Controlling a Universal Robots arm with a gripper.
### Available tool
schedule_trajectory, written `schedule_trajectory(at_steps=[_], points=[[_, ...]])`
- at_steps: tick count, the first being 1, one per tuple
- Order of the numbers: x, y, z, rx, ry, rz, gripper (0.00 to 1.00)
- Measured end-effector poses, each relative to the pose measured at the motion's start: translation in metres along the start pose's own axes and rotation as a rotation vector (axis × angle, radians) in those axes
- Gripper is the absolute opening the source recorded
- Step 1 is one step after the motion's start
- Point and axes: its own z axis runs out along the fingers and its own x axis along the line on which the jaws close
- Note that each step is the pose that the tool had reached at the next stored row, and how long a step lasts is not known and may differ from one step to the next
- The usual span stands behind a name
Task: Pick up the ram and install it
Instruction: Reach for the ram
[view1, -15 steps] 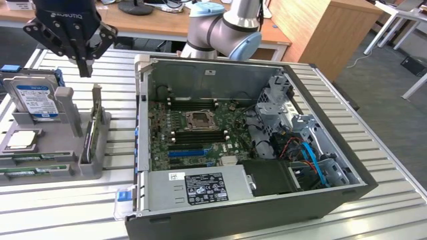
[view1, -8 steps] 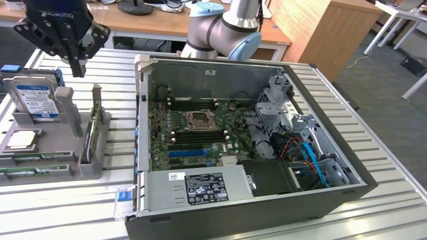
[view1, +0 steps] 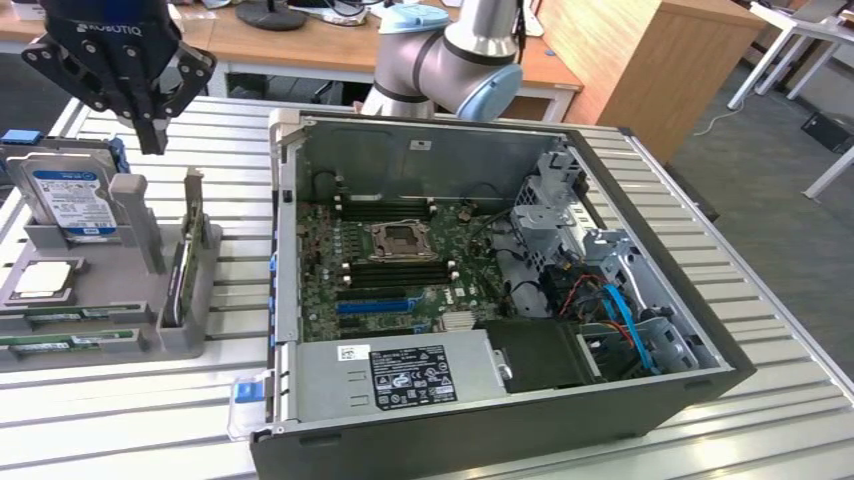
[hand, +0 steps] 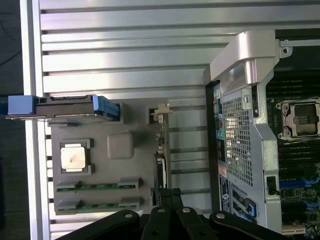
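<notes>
Aluminium slats make up the desk (view1: 787, 420), on which an open computer case (view1: 467, 455) is laid on its side. Its motherboard (view1: 320, 295) is exposed, and the long black memory slots (view1: 400, 272) beside the processor socket appear unfilled.

Just beside the case, to the exterior view's left, a grey holder (view1: 180, 335) is set on the slats. A blue-labelled hard drive (view1: 70, 200) is stood at its far end. The gripper (view1: 151, 145) is hung above the holder, near the drive and clear of everything beneath. Its fingers (view1: 144, 120) are pressed together and nothing is pinched between them.

The ram is found in the holder. Two green ram sticks (view1: 80, 342) are stood on edge in cradles at the end away from the drive. A thin green board (view1: 183, 260) is stood on edge along the side facing the case. In the wrist view the fingers are lined up with that board, but the piece aimed at is judged to be one of the ram sticks. The board is an expansion card, not a ram stick.

The pick-up step is judged to be in hand, and only at its approach: nothing is lifted and nothing installed. For a grasp, the fingers would need to be spread, squared to the thin edge and lowered straight. A skewed descent could knock the piece against the holder's posts.
</notes>
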Motion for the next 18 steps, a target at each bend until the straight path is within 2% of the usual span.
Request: schedule_trajectory(at_steps=[18], points=[[0.037, -0.0029, -0.0004, -0.0001, 0.0000, 0.000, 0.11]])
